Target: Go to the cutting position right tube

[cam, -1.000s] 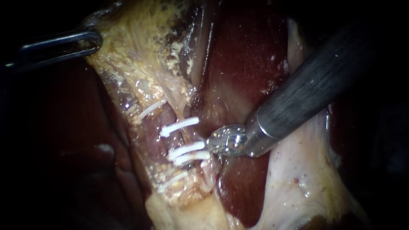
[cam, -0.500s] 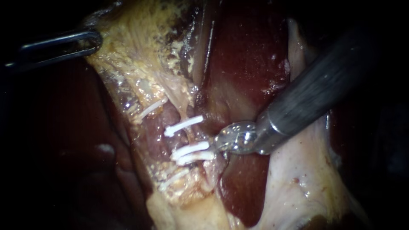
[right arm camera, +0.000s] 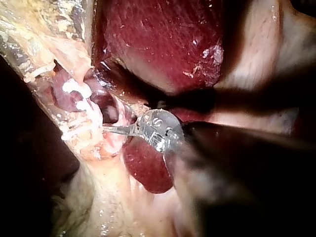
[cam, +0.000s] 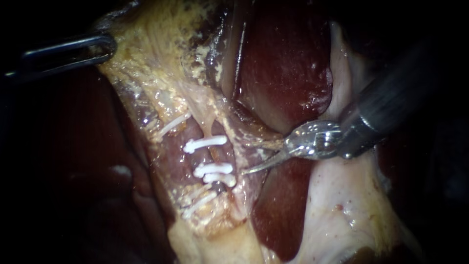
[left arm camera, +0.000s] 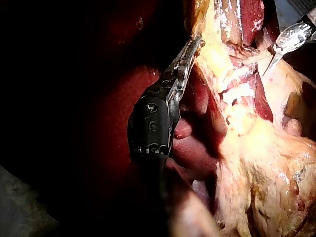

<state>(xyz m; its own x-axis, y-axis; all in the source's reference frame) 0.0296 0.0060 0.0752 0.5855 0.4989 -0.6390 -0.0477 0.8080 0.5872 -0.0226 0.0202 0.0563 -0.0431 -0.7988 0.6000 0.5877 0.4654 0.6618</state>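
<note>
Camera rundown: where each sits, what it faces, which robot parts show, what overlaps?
Endoscope: close in, facing the white clips; left instrument enters from left, right instrument from upper right.
Left wrist: on the left arm, looking along its instrument at yellowish tissue; right instrument's tip lies ahead.
Right wrist: on the right arm, looking along its instrument towards the clips.
Shared: all three show the right instrument's tip.

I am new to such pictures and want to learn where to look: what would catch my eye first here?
First, the white clips across a tube in the middle of the endoscope view. Next, the right instrument's shiny tool, its blades open, pointing at them from beside the dark red liver. At the upper left, the left instrument's tool grips the yellowish tissue.
</note>
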